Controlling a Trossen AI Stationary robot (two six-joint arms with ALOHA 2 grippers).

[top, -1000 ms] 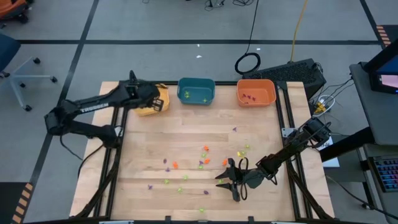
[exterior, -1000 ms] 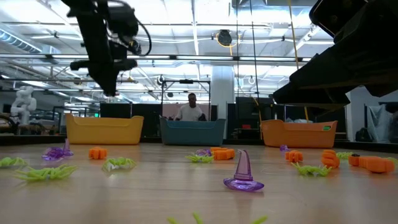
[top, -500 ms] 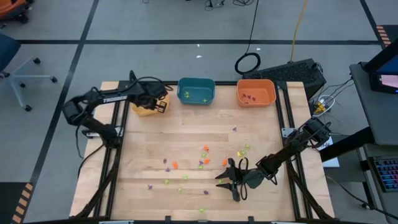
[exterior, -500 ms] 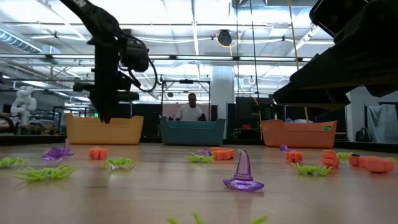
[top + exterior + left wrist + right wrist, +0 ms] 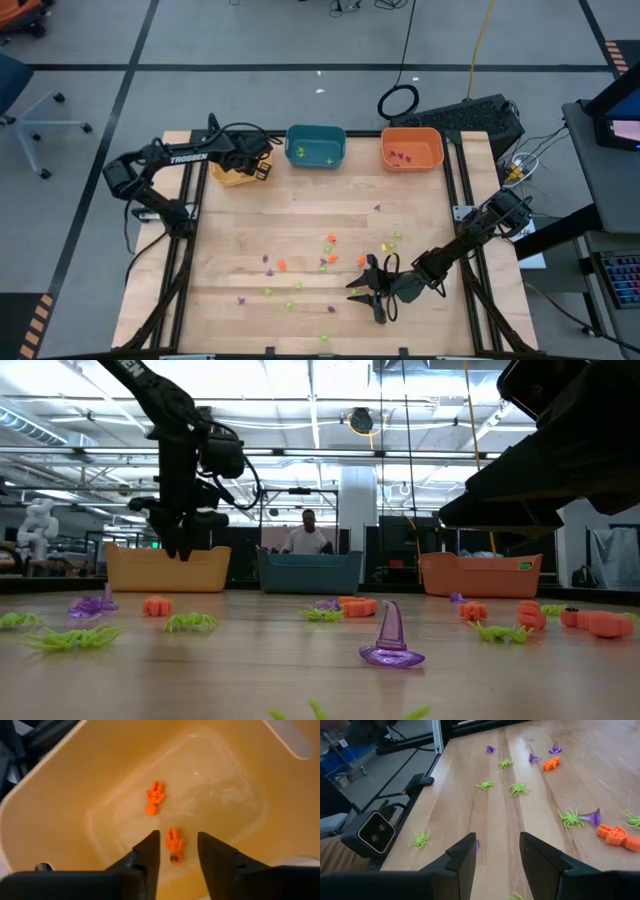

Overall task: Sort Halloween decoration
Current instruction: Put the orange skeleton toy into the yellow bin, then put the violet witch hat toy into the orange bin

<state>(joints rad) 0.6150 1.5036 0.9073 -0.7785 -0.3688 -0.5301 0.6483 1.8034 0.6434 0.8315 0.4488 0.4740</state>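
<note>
Wood tabletop (image 5: 300, 215) under me, w/ three bins along the far edge: yellow bin (image 5: 232, 176), teal bin (image 5: 316, 146), orange bin (image 5: 411, 148). Big workshop hall behind, and a person (image 5: 308, 532) sits beyond the teal bin. My left claw (image 5: 175, 851) hangs over the yellow bin, fingers parted a little w/ nothing between them; two orange skeleton figures (image 5: 155, 797) lie loose on the bin floor below, one of them right under the gap. My right claw (image 5: 497, 849) sits low near the front of the table, fingers apart, empty. Rest of the trinkets (image 5: 325, 255) are scattered mid-table toward the front: green spiders (image 5: 518, 788), purple witch hats (image 5: 390, 637), more orange figures (image 5: 616, 835), a few just beside each other, most apart. Handling, as I judge it: tiny moulded plastic, featherlight, stiff, prob. a bit slick, so they'd skid or flip if I nudge one before closing. Spiders' thin legs look bendy, so I'd pinch across the body, not the legs. Hats: take the cone just above the brim, since the tip would squirt out. Orange figures: across the torso, fingers set down either side, close gently, no need for force. Not fragile, but easy to lose.
</note>
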